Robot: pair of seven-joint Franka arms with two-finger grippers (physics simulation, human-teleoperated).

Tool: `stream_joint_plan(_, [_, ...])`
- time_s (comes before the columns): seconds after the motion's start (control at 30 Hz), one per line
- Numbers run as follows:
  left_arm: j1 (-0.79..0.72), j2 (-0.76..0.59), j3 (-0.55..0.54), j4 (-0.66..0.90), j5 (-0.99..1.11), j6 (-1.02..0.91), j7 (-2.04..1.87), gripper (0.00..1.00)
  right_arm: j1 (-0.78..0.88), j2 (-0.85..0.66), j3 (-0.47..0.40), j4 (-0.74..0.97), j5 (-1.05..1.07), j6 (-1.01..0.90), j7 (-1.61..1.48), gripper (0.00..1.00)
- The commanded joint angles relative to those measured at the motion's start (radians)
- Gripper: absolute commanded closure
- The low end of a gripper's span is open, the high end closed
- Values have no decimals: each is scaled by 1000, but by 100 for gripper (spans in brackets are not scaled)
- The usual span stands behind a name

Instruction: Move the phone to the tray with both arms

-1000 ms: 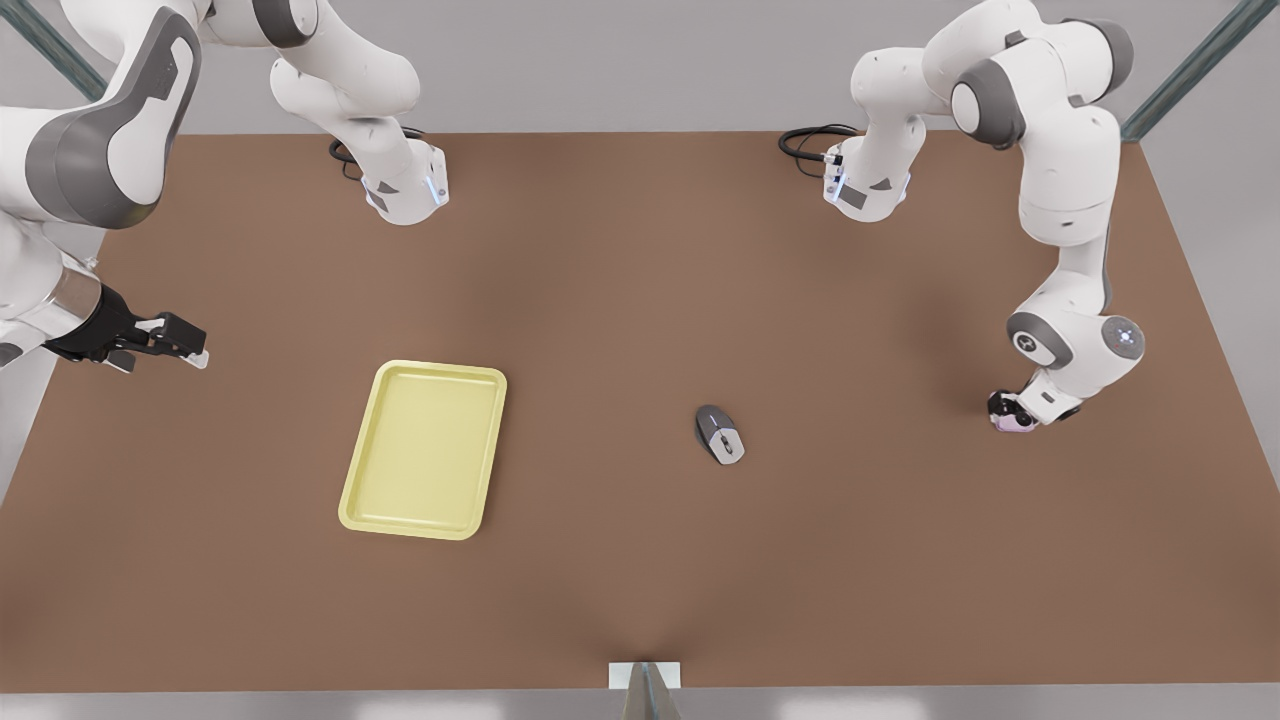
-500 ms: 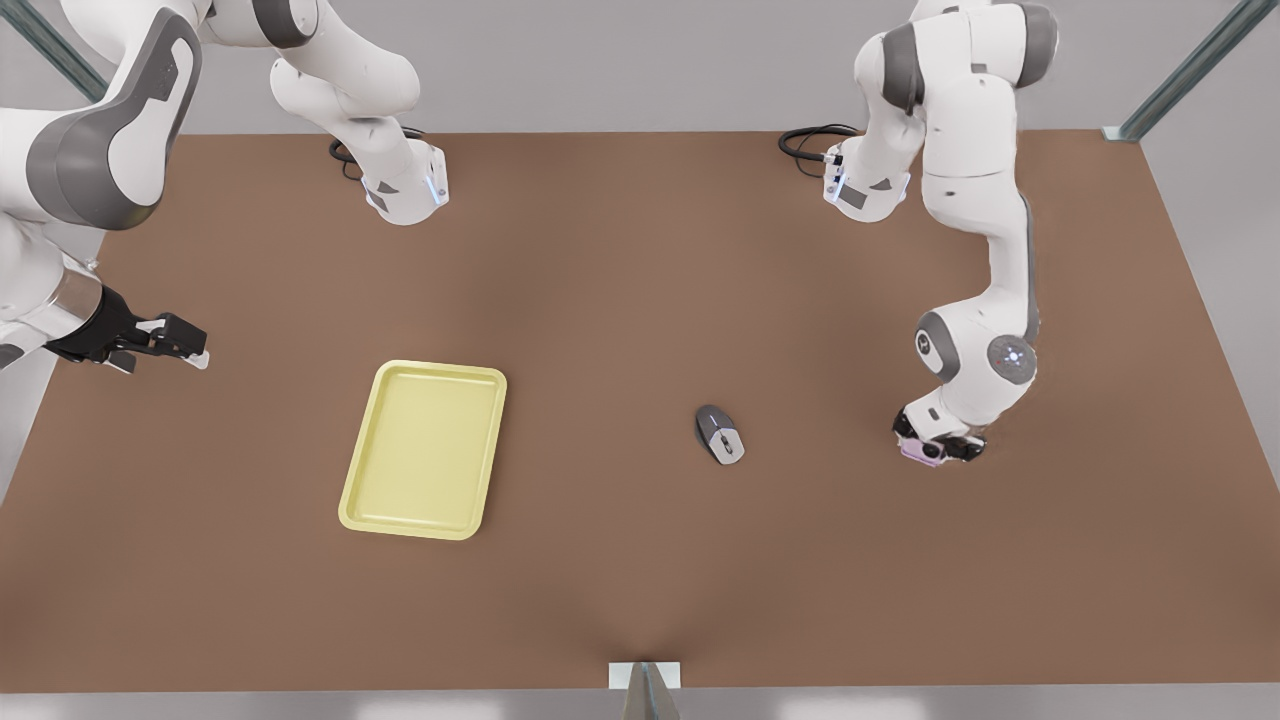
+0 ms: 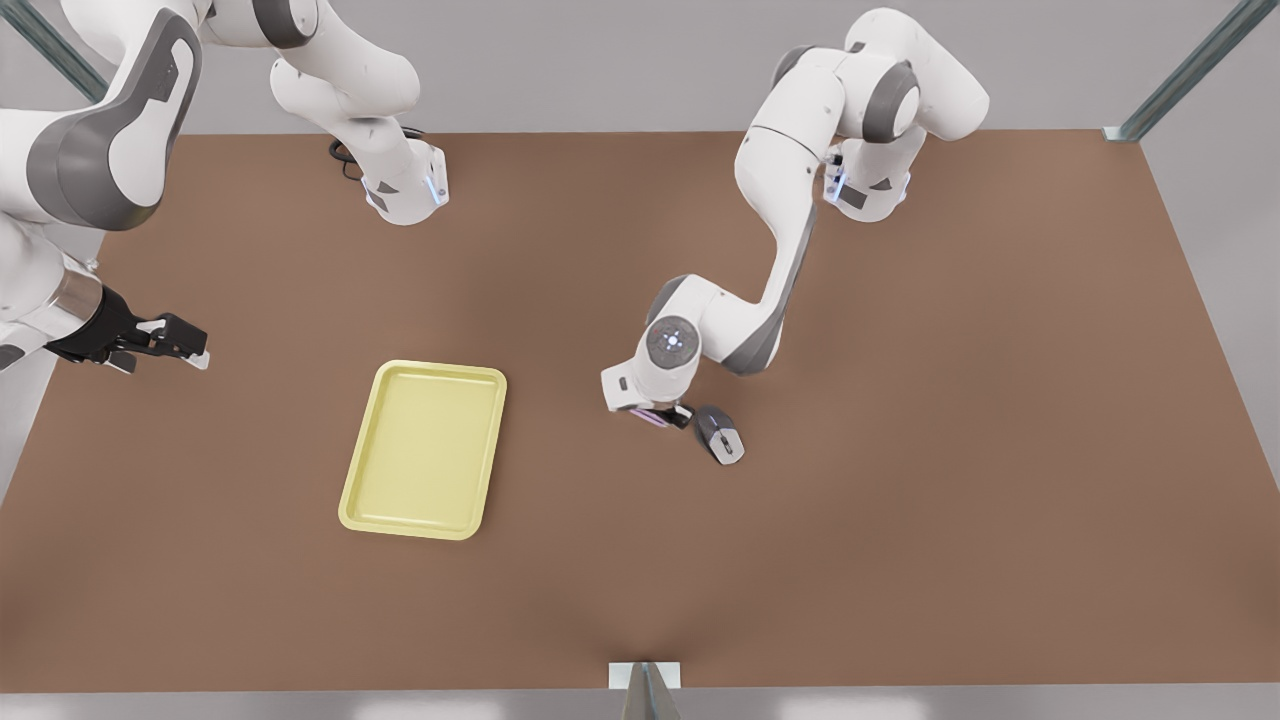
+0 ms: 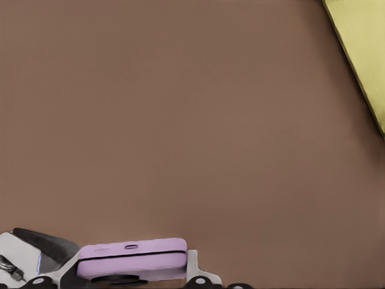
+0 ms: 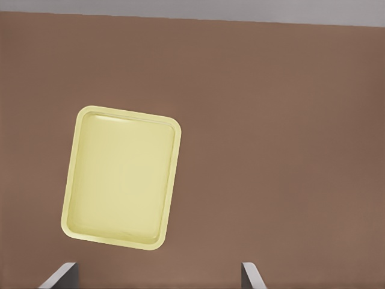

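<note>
A: Pale pink plastic, the phone (image 4: 132, 257) sat clamped between the jaws of the left gripper (image 3: 660, 415), held edge-on so that only its thin side with a small slot showed in the left wrist view.

B: And where was that, seen from the front?

A: Near the middle of the brown table (image 3: 900, 520). The phone (image 3: 650, 416) peeked out as a thin pink sliver under the wrist. The jaws were the phone's width apart, closed onto its side edges.

B: What lay nearest to those jaws?

A: The grey and silver mouse (image 3: 719, 434), just beside them on the front view's right. Whether it touched the gripper I could not tell.

B: And the tray?

A: The pale yellow tray (image 3: 424, 449) lay flat on the table, well apart from the jaws on the front view's left, with bare table between. In the left wrist view only one corner of the tray (image 4: 363, 55) came in, far ahead of the phone.

B: What of the other arm?

A: It waited at the front view's left edge. The right gripper (image 3: 178, 338) hung beyond the tray, on the side away from the phone. Its jaws stood wide with nothing between them; both fingertips (image 5: 60, 276) framed bare table in the right wrist view, with the tray (image 5: 122, 177) lying ahead of them.
</note>
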Motion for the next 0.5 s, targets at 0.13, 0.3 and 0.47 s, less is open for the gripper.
stream_joint_plan(0.13, [0,115,-83,143,-5,-56,-1043,19,-9,-6,-3,3,-9,-8,-4,0])
stream_joint_plan(0.3, [3,207,-100,240,-2,-56,-1070,19,0,-21,-23,5,-8,-78,0,0])
stream_joint_plan(0.47, [2,216,-103,242,0,-54,-1070,17,2,-10,-21,28,-20,-84,-2,0])
